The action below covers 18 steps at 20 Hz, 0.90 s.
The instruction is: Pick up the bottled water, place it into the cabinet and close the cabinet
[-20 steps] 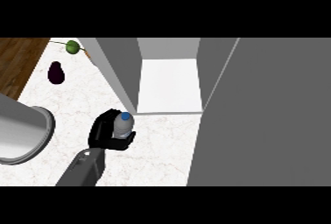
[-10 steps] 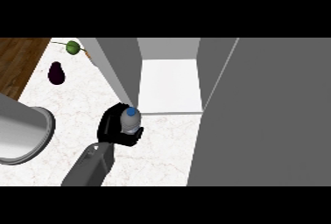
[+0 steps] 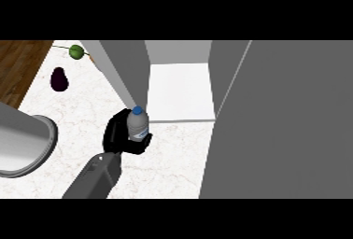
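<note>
The clear plastic water bottle with a blue cap point(image 3: 138, 123), gripped upright in the black left hand point(image 3: 118, 138), should travel toward one o'clock, clearing the grey left cabinet wall edge point(image 3: 131, 74) onto the white cabinet shelf point(image 3: 179, 91).

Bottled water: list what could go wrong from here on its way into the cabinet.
1. The bottled water, held in the left hand, has its blue cap right at the lower corner of the cabinet's left side wall; pushing straight ahead may knock it against that edge.
2. The cabinet shelf lies to the right of the bottle, so a sideways shift looks needed first.
3. The large grey panel at right narrows the opening.
</note>
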Motion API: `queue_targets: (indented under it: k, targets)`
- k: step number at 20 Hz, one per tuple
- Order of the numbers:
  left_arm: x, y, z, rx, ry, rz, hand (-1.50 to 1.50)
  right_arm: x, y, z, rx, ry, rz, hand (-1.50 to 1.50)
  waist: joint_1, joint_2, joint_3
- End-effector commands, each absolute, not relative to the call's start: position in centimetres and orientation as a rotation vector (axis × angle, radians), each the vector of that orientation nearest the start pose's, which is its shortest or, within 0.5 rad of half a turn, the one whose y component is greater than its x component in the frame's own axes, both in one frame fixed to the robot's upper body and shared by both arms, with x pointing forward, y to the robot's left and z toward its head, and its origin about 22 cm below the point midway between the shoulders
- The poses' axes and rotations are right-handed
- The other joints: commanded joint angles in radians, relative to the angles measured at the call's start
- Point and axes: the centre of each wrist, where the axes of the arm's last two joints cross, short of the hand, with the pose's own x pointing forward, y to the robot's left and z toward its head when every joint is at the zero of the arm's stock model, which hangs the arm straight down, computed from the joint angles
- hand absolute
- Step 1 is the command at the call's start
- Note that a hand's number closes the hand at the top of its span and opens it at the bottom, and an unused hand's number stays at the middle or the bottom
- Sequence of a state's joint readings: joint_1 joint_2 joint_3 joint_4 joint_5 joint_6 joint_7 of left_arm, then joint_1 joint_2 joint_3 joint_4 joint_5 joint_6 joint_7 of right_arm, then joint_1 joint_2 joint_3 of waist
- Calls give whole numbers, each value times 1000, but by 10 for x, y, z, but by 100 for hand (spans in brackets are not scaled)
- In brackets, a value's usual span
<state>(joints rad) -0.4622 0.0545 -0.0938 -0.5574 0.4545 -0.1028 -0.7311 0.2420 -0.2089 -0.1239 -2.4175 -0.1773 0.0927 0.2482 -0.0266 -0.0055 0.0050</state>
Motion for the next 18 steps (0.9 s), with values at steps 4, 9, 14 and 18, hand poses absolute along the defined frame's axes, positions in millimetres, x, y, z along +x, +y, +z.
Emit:
queue_targets:
  k: [4,9,14,18]
  targets:
    - [356,129,-44,-417,-1765,105,150,138,-283,160,43,-1961,115,-150,-54,3,-4]
    - [363,119,-26,-381,-1787,102,150,135,-290,159,54,-1950,116,-150,-73,-4,-2]
    - [362,112,-22,-303,-1781,110,150,143,-300,163,51,-1965,145,-150,-80,0,-2]
    - [369,109,-13,-205,-1791,118,150,148,-309,162,63,-1976,134,-150,-93,7,-1]
